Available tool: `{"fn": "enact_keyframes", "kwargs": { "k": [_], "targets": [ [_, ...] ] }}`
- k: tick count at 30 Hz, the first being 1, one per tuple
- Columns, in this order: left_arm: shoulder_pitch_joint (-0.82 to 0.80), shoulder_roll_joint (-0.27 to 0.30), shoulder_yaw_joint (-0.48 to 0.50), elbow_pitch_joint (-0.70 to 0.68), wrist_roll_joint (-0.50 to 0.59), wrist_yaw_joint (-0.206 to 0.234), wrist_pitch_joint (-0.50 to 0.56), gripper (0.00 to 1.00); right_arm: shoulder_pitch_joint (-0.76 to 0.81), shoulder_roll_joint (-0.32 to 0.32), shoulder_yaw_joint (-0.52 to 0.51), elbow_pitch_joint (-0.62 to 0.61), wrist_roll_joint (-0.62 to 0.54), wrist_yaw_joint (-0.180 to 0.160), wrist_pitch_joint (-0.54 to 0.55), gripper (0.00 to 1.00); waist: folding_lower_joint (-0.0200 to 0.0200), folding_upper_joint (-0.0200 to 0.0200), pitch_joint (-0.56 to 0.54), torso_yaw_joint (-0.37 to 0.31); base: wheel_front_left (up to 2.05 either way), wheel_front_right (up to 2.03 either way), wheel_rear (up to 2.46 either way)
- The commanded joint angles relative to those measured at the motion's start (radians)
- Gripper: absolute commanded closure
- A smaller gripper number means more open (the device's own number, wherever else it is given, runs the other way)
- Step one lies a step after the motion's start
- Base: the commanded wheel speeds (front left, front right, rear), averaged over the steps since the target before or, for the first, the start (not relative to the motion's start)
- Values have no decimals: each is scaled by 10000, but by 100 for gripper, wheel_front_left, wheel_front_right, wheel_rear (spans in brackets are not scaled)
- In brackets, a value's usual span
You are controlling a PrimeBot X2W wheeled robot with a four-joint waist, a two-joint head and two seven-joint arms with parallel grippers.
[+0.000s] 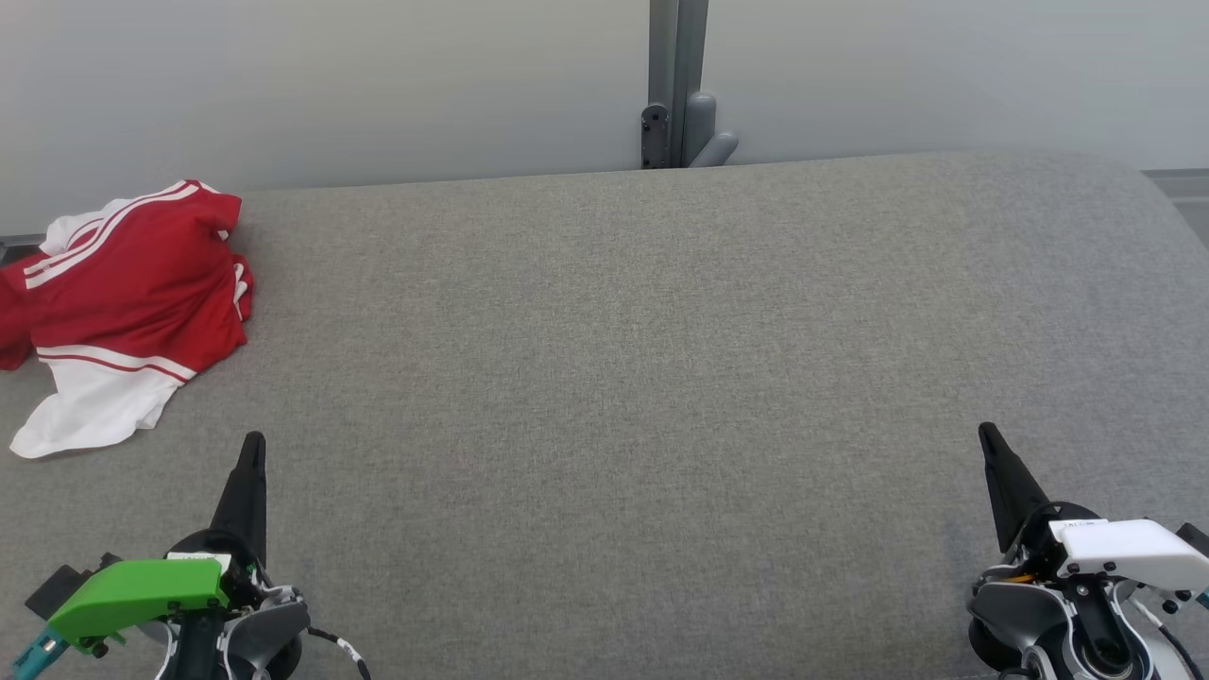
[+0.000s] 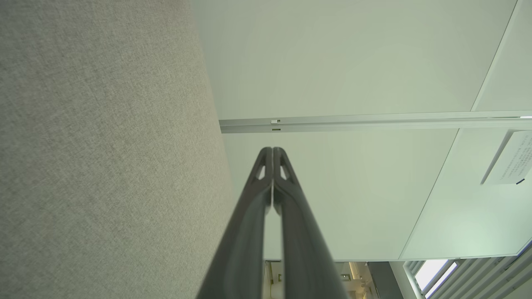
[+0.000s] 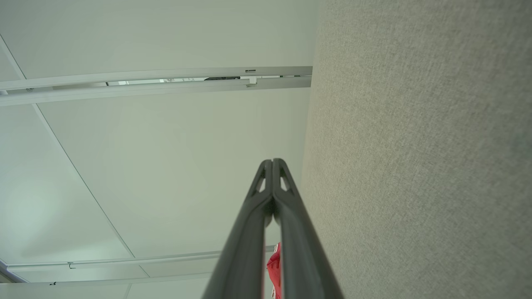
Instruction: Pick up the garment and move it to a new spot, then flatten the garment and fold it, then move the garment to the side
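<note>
Head view first, starting at the left gripper (image 1: 251, 449): fingers pressed together into one dark spike, gripping nothing, pointing up the frame from under a green wrist cover (image 1: 132, 590). Hovering over or resting on the grey bench (image 1: 614, 378), can't say which from here. Up and to the left of that tip, the garment (image 1: 132, 283): red shirt with white stripes and a white panel, bunched in a loose heap at the bench's far left, cut off by the frame's left side. Near the left gripper but clear of it, with a strip of bare grey fabric between the two.

Over to the right gripper (image 1: 990, 439): also closed to a single point, empty, under a white wrist cover (image 1: 1129, 548), low at the right. Well apart from the garment, with the whole width of the bench between them.

Beyond the bench, pale wall (image 1: 378, 85) and a grey upright post (image 1: 675, 85) at the far edge.

Left wrist view: left gripper (image 2: 272, 151) with tips touching, bench (image 2: 104, 145) fabric along one side, pale wall panels past it.

Right wrist view: right gripper (image 3: 272, 162) with tips meeting too, bench (image 3: 415, 166) alongside, and a small sliver of the red garment (image 3: 274, 265) peeking between the finger shafts, far off.
</note>
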Motion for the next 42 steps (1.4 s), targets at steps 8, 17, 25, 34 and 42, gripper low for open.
{"fn": "enact_keyframes", "kwargs": {
  "k": [8,17,25,34,42],
  "targets": [
    [-132,14,10,-34,-18,-31,-15,100,-112,-3,-1,4,-29,5,-4,100,0,0,0,0,0,0,0],
    [-132,14,10,-34,-18,-31,-15,100,-112,-3,-1,4,-30,5,-4,100,0,0,0,0,0,0,0],
    [281,-60,-175,204,73,6,-157,0,214,71,124,250,-70,-2,-134,0,0,0,-3,-2,0,0,0],
    [422,-49,-499,-154,534,62,-648,0,274,60,346,194,-534,-1,-546,0,0,0,-9,-3,0,0,0],
    [454,-39,-710,-607,1596,245,-1042,0,289,50,315,7,-1328,-1,-878,0,0,0,-5,-5,0,0,0]
  ]
}}
